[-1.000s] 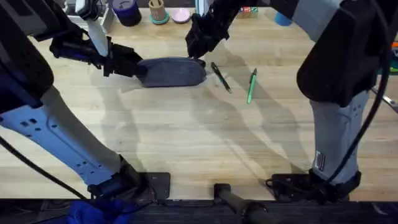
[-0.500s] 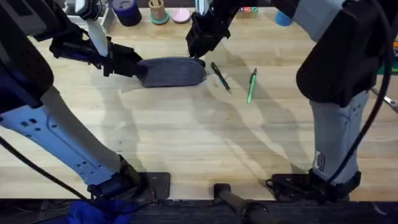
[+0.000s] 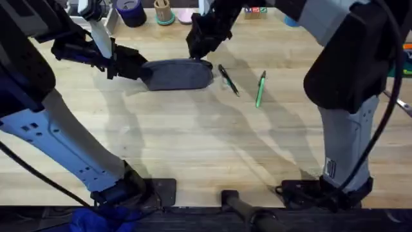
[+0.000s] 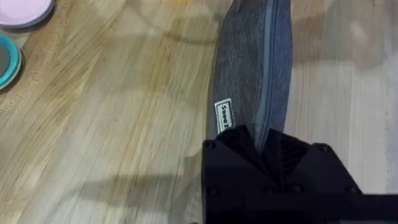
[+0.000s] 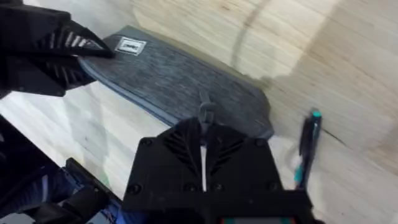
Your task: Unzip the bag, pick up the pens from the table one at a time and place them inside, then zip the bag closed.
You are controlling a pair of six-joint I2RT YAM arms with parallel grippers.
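The blue-grey bag (image 3: 179,74) lies on the table (image 3: 193,142) at the back, its zipper running along the top. My left gripper (image 3: 143,69) is shut on the bag's left end, seen close in the left wrist view (image 4: 268,144) beside the bag's white label (image 4: 222,117). At the bag's right end my right gripper (image 3: 200,55) is shut on the zipper pull (image 5: 206,113). The bag (image 5: 177,84) stretches away from it toward the left gripper (image 5: 59,46). A black pen (image 3: 228,80) and a green pen (image 3: 260,89) lie just right of the bag. One pen (image 5: 306,149) shows beside the bag's end.
Along the back edge stand a dark-blue cup (image 3: 132,11), a wooden holder (image 3: 163,11) on a teal base and a pink lid (image 3: 187,17). The pink lid (image 4: 23,9) lies near the bag's far side. Bare wood spreads in front of the bag.
My right gripper has shifted slightly left along the bag's top. The left gripper, the bag and both pens have stayed put.
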